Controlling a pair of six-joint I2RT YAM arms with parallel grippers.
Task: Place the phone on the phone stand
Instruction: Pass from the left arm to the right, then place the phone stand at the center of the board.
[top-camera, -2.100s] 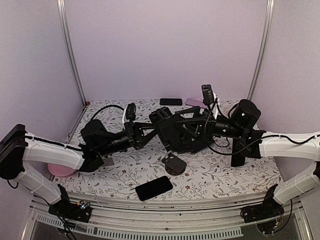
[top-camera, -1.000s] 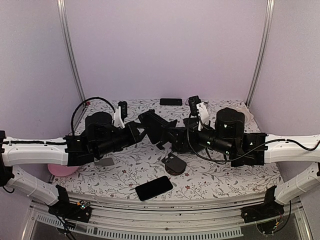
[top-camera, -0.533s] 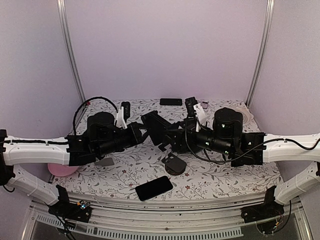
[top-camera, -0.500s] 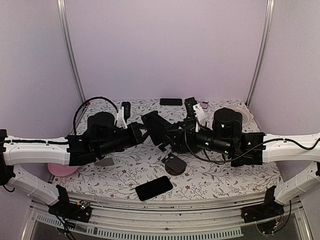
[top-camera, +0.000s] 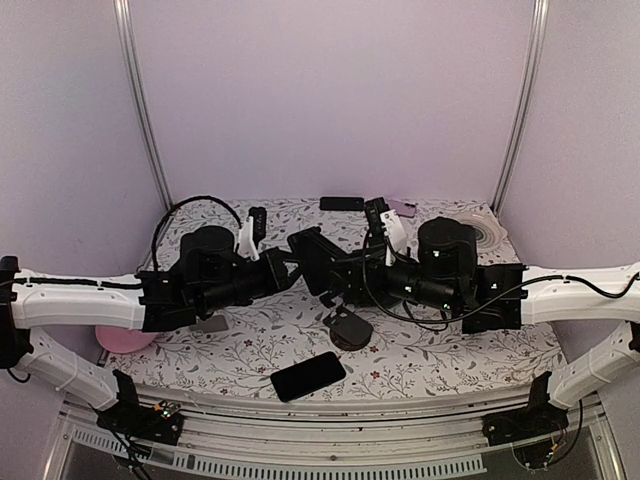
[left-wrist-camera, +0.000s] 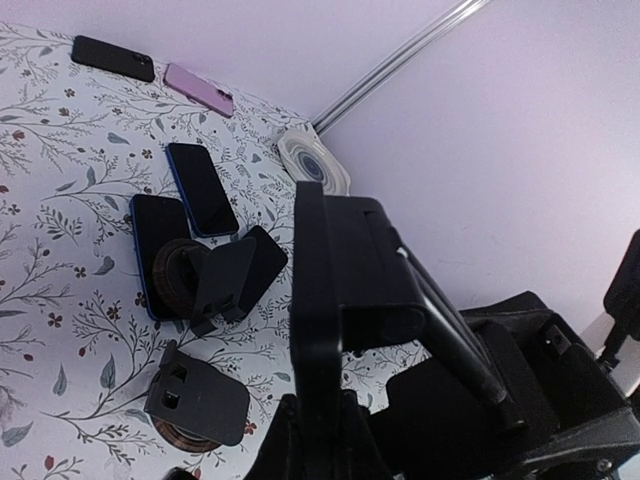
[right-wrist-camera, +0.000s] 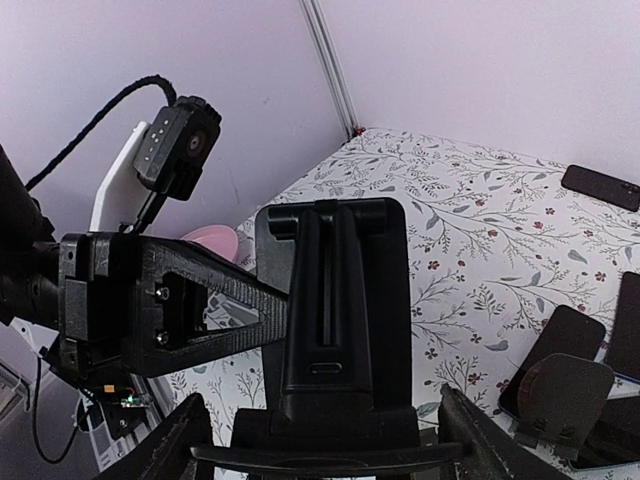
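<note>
A black phone stand (top-camera: 318, 258) hangs in the air over the middle of the table, held between both arms. My left gripper (top-camera: 290, 268) is shut on the edge of its back plate, seen edge-on in the left wrist view (left-wrist-camera: 318, 300). My right gripper (top-camera: 347, 281) is shut on the stand's base, which spans the gap between its fingers (right-wrist-camera: 190, 440) in the right wrist view (right-wrist-camera: 340, 300). A black phone (top-camera: 308, 375) lies flat near the table's front edge, apart from both grippers.
A second black stand (top-camera: 347, 327) sits on the table under the arms, another (left-wrist-camera: 222, 285) on a phone beside a blue phone (left-wrist-camera: 202, 188). A black phone (top-camera: 342, 203) and a pink phone (top-camera: 400, 207) lie at the back. White round pad (top-camera: 487, 228) back right, pink bowl (top-camera: 125, 338) left.
Both arms have come down, carrying the stand a little to the left and down. The phone at the front has not moved.
</note>
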